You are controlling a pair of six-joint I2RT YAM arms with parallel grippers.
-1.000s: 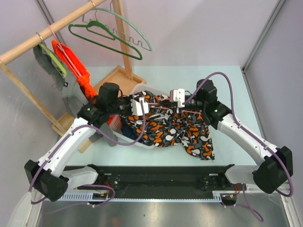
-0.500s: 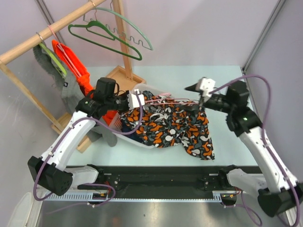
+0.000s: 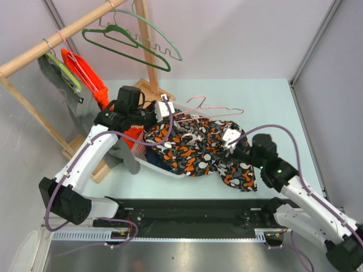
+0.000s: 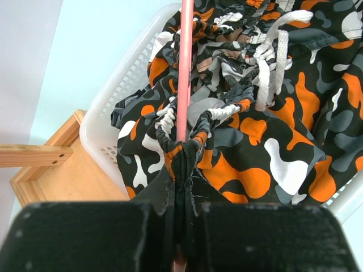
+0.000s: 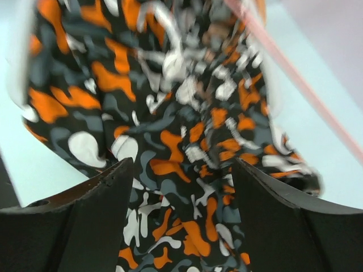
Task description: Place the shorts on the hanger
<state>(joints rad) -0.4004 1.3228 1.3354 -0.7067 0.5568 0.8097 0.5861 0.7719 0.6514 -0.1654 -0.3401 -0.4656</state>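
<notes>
Since the earlier frame the right pincer has dropped a little and moved slightly to the right in the overhead view. It now hangs over the shorts with its fingers spread and nothing between them. The left pincer is pressed together on the pink hanger and a fold of waistband at once. The shorts lie heaped at centre frame, partly in the white basket and partly on the table. The hanger lies across their upper edge with its hook toward the top of the frame. With only one end held, the thin wire could twist in the grip on lifting, or the waistband could slip off it. The white drawstring might also snag, and the cloth's weight could drag on the basket's rim.
</notes>
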